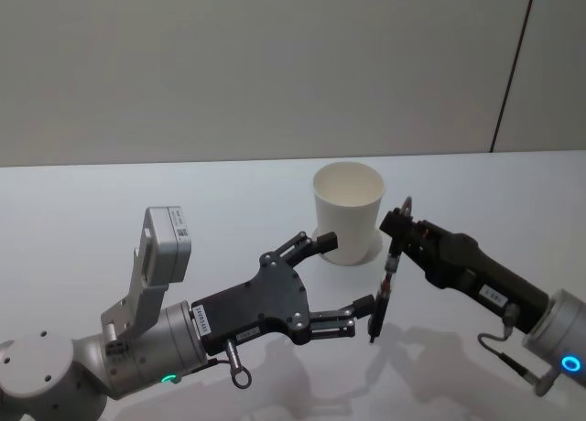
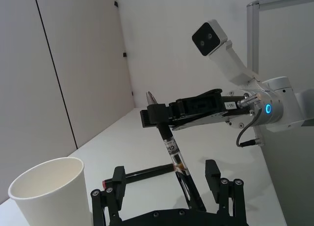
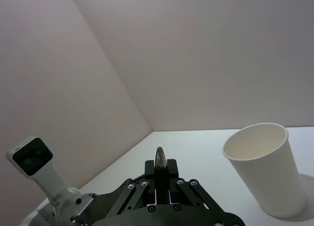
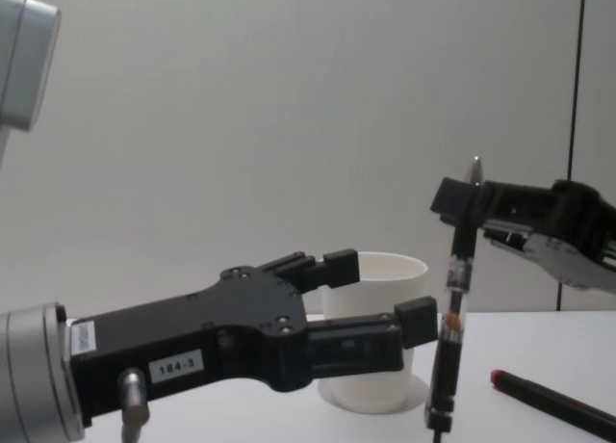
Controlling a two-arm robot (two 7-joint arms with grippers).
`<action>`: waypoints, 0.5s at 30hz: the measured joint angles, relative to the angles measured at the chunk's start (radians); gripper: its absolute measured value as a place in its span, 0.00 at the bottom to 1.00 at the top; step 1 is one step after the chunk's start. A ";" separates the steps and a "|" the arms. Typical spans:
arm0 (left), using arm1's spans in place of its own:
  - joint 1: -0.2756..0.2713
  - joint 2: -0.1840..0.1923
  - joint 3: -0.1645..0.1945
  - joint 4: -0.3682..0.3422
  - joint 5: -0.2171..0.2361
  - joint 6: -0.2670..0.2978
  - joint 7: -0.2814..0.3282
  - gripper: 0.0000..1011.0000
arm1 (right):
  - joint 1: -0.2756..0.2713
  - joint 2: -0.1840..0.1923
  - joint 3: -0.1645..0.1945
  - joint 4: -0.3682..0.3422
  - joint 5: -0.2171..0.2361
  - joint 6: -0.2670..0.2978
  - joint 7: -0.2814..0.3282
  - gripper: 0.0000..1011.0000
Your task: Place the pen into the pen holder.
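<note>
**Pen clamped in right jaws, hanging at the mouth of the open left jaws**

Right gripper (image 1: 396,231): jaws clenched on the pen (image 1: 385,288) near its upper end. The pointed metal end sticks up just past the jaws, seen in the right wrist view.

Pen hangs close to upright, slightly tilted. Its lower end is down near the counter (image 1: 92,220); can't tell if it touches.

Left gripper (image 1: 346,275): reaches in low from the left, jaws spread wide and holding nothing.
- Head and chest views: the pen stands just off the tip of the nearer left jaw. Contact not clear.
- Left wrist view: the pen's barrel crosses the gap between the two left jaws.

Pen holder (image 1: 348,201): white paper cup, upright on the counter, mouth up and empty inside.
- It sits just behind and left of the held pen, near but apart from it.
- The farther left jaw's tip overlaps the cup's base in the head view. Can't tell if they touch.

A second black pen with a red end (image 4: 553,403) lies flat on the counter to the right, under the right arm, apart from both grippers.
</note>
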 joint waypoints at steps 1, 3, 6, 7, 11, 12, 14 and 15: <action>0.000 0.000 0.000 0.000 0.000 0.000 0.000 0.99 | 0.000 0.001 0.001 0.000 0.002 -0.001 -0.002 0.15; 0.000 0.000 0.000 0.000 0.000 0.000 0.000 0.99 | 0.001 0.003 0.004 0.002 0.011 -0.004 -0.008 0.15; 0.000 0.000 0.000 0.000 0.000 0.000 0.000 0.99 | 0.003 0.006 0.009 0.005 0.023 -0.010 -0.018 0.15; 0.000 0.000 0.000 0.000 0.000 0.000 0.000 0.99 | 0.003 0.006 0.010 0.006 0.026 -0.012 -0.021 0.15; 0.000 0.000 0.000 0.000 0.000 0.000 0.000 0.99 | 0.008 0.010 0.020 0.012 0.045 -0.025 -0.040 0.15; 0.000 0.000 0.000 0.000 0.000 0.000 0.000 0.99 | 0.009 0.011 0.021 0.014 0.049 -0.027 -0.044 0.15; 0.000 0.000 0.000 0.000 0.000 0.000 0.000 0.99 | 0.012 0.011 0.024 0.017 0.057 -0.032 -0.051 0.15; 0.000 0.000 0.000 0.000 0.000 0.000 0.000 0.99 | 0.014 0.011 0.026 0.018 0.060 -0.034 -0.054 0.15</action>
